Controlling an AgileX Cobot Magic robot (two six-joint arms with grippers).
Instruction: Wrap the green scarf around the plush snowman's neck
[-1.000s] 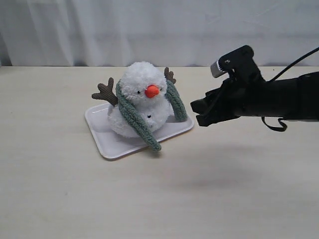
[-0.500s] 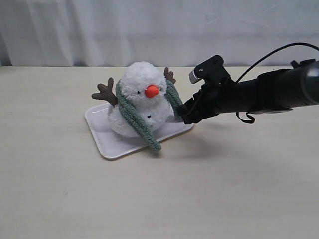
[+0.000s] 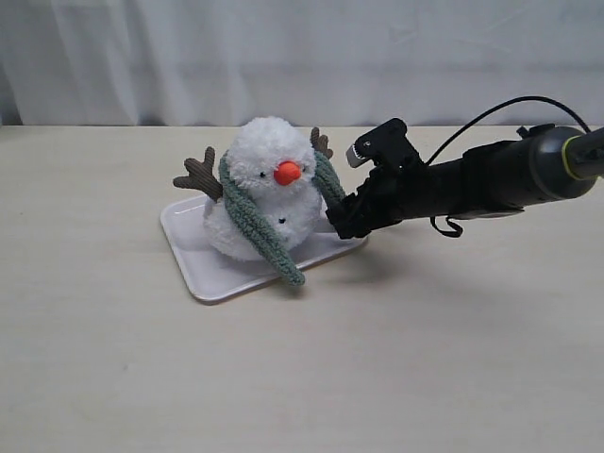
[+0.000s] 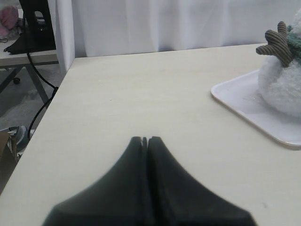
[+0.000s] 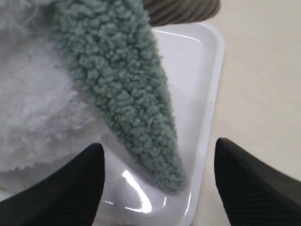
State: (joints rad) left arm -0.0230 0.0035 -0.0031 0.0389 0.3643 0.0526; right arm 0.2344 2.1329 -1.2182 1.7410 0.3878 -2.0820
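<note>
Green scarf (image 5: 136, 103) — one end hanging down the plush snowman (image 5: 37, 108) — points its tip between spread jaws of the nearer right gripper (image 5: 159, 150).

Tray (image 3: 209, 272): white, rectangular, rounded corners; I see it lying flat on the table, askew to the table's edges; glossy, with glare in my right wrist view
Table (image 3: 302, 377): pale, wood-look top
Backdrop (image 3: 283, 57): white curtain hanging behind the table's far edge
Off to the side, left wrist view: black stand (image 4: 34, 16) on another surface; something pink (image 4: 8, 13) beside it, too blurred for me to name
</note>
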